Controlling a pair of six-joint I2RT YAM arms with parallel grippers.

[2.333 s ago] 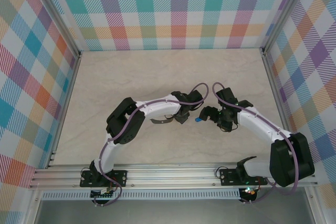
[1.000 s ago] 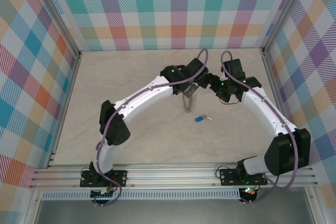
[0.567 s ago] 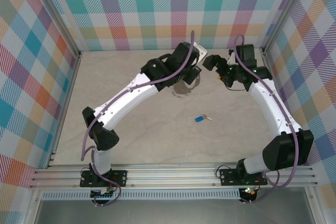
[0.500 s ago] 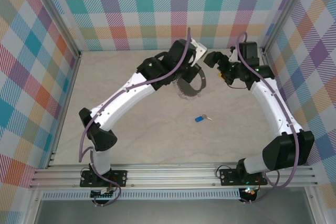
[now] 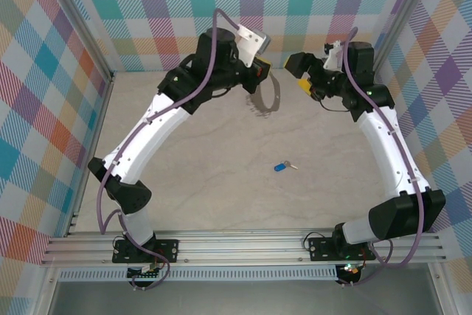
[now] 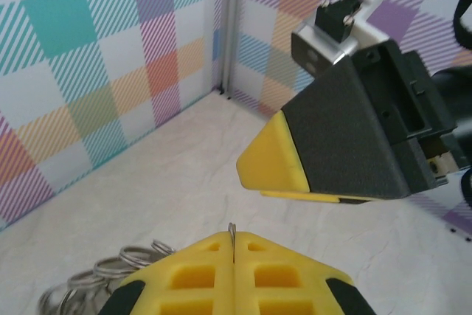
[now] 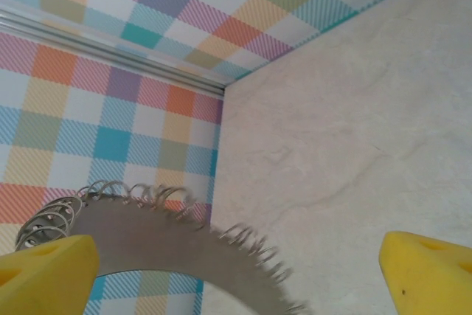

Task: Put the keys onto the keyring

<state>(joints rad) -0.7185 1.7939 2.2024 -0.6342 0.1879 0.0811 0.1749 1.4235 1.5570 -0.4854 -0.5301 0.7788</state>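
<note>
My left gripper is raised near the back wall, shut on the rim of the keyring, a thin silver hoop that hangs below it. In the left wrist view the yellow pads press together on the hoop's edge, with its small loops at the lower left. My right gripper faces it from the right, open, a short gap away. The right wrist view has the keyring lying across the wide gap of the gripper, touching neither finger. The blue-headed key lies alone on the table.
The checked back wall stands just behind both grippers, with the right side wall close to the right arm. The marbled table spreads out in front of the arms. A metal rail runs along the near edge.
Both arms have risen and swung from the table's middle toward the back wall, the left carrying the keyring. The key has stayed where it lay.
</note>
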